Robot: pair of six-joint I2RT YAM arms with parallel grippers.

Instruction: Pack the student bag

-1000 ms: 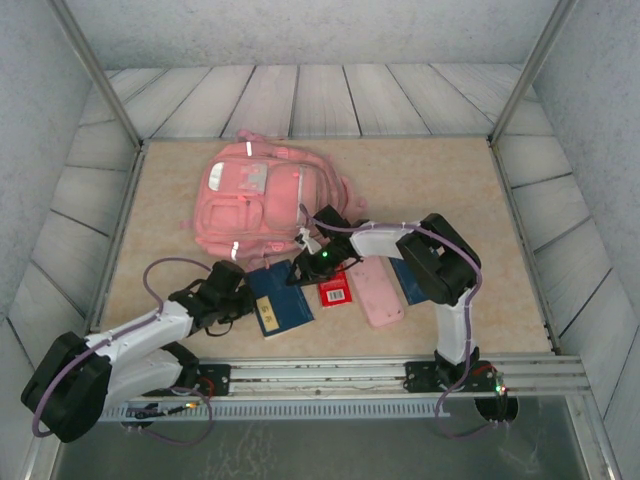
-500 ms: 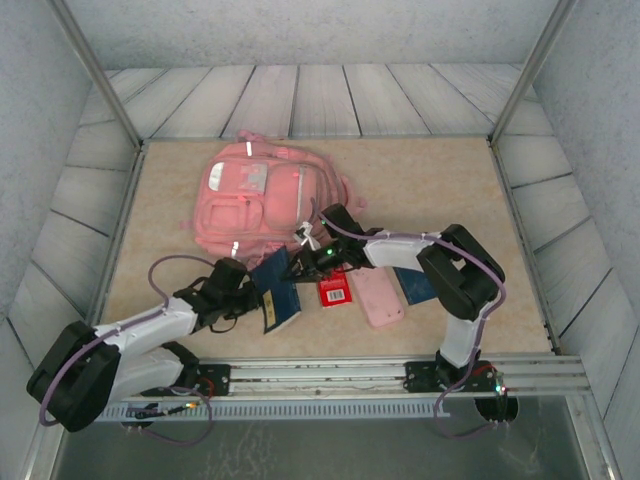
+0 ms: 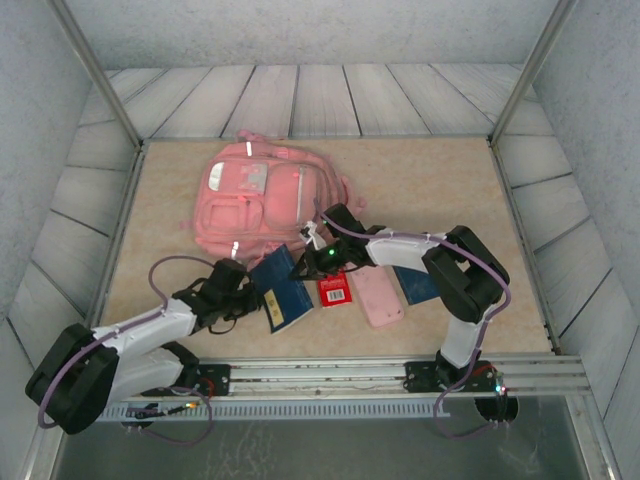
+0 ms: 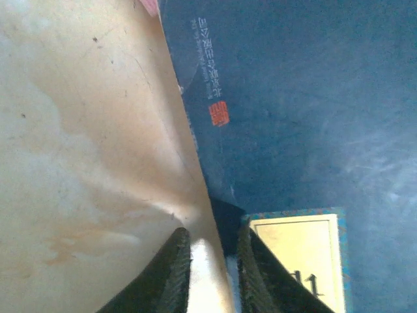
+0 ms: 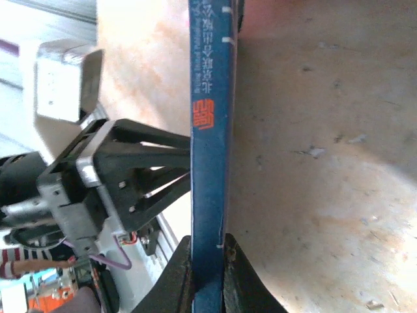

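Vs a sec ago: the blue book (image 3: 285, 285) lay flat on the surface (image 3: 430, 190) w/ the right hand (image 3: 305, 262) at its right edge. Now that edge is raised toward the student bag (image 3: 262, 205), and the right hand is higher. The right hand was wider then; in the wrist view (image 5: 207, 244) both fingers now clamp the book (image 5: 210, 163), seen edge-on. The left hand (image 3: 248, 292) sits at the book's near-left corner, about where it was. Its fingers (image 4: 176, 274) show a narrow gap w/ something pale in it. Can't tell if it grips the book (image 4: 293, 117).

The bag lies far-left on the surface, front pockets up. Long axis runs far to near, top loop at the far end, leaning a bit left. Straps spill off its right side. Its near-right corner is just beside the right hand.

Writing: white East Asian chars on cover & spine, too small to read. Red seal mark on the cover (image 4: 219, 114) and on the spine (image 5: 203, 114). Yellow label (image 4: 303, 261), teal border, dark marks cut off by the frame edge.

Right of the book: a red pack (image 3: 335, 290) w/ white barcode patch, a pink pencil case (image 3: 377, 293), a 2nd blue book (image 3: 417, 285) partly under the right arm.
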